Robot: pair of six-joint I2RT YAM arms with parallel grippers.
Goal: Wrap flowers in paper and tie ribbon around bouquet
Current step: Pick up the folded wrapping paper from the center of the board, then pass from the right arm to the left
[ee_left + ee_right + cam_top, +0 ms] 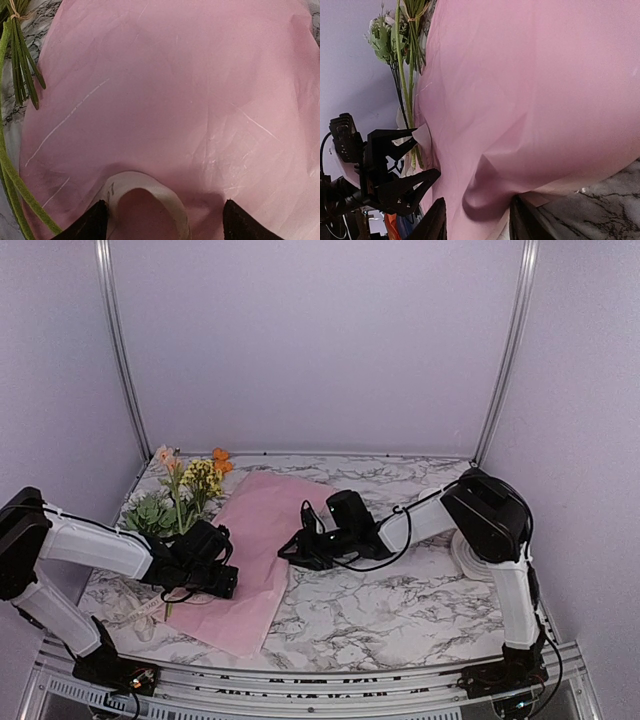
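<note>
Near table's (400, 605) left edge, left gripper (165, 209) gapes wide over ribbon (152, 181); right gripper (479, 210), half-open, straddles a paper (530, 90) fold.

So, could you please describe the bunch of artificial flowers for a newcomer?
On the white-and-grey marbled table, look far left, beside the large thin pink paper sheet. The bunch of artificial flowers lies there, the only thing with green stems and orange, yellow and pale pink blooms.
</note>
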